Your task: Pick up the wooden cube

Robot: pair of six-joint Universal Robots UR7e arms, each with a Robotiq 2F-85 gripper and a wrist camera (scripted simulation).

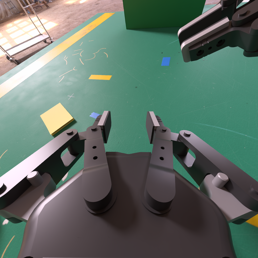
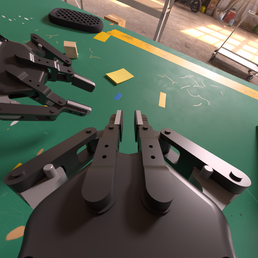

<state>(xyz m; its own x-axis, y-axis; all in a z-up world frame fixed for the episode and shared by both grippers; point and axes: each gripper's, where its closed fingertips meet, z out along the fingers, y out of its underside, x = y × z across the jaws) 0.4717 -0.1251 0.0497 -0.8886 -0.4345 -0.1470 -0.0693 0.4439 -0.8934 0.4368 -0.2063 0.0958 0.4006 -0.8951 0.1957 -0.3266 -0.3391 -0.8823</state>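
Over in the right wrist view, the wooden cube (image 2: pixel 70 49) sits on the green table (image 2: pixel 181 132) at the far left, well away from the right gripper (image 2: pixel 128 118) and untouched. It stands just behind the left gripper (image 2: pixel 91 97), on the far side of that gripper's linkage, whose upper link covers the cube's lower left corner. Nothing is between either pair of fingers.

The left gripper's fingers are spread apart with only bare table between them; in its own view the left gripper (image 1: pixel 128 122) shows the same wide gap, and the cube is out of frame there altogether. The right gripper's fingers stand released too, but with only a narrow slot between the pads, gripping nothing.

Moving right across the table: a black perforated pad (image 2: pixel 76 20) lies beyond the cube, a yellow pad of sticky notes (image 2: pixel 119 76) sits in the middle, a scrap of blue tape (image 2: pixel 118 96) is near it, and a yellow tape strip (image 2: pixel 162 99) is farther right. At the extreme right edge a green box (image 2: pixel 256 134) is cut off, only a sliver showing. In the left wrist view the right gripper (image 1: pixel 185 47) enters from the top right corner, mostly cropped.
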